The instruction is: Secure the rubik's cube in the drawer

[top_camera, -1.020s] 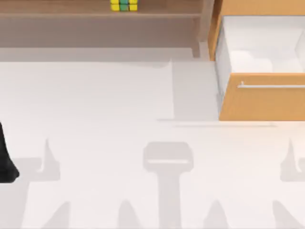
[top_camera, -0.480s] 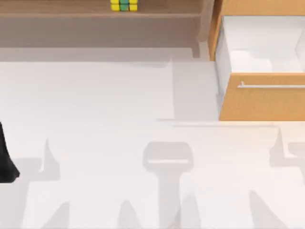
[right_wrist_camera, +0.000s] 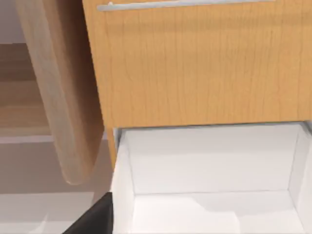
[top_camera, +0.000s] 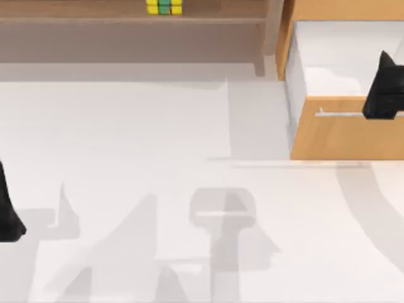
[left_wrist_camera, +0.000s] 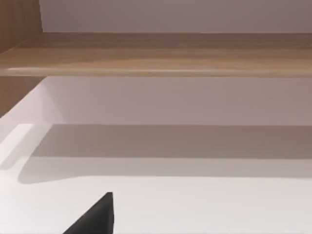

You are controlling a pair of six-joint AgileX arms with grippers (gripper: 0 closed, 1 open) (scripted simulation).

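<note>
- White table [top_camera: 126,139], brown shelf [top_camera: 126,25] at back.
- Right gripper [top_camera: 384,95] just arrived over open drawer [top_camera: 341,136] front/handle; jaw state: can't tell.
- Rubik's cube [top_camera: 164,7] on shelf, untouched — pickup not begun.
- Left gripper [top_camera: 9,214] parked at table's left edge.

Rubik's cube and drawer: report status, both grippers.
Right gripper over the drawer front by its handle. Left gripper parked at table's left edge. Rubik's cube on the shelf, untouched. Drawer open.
</note>
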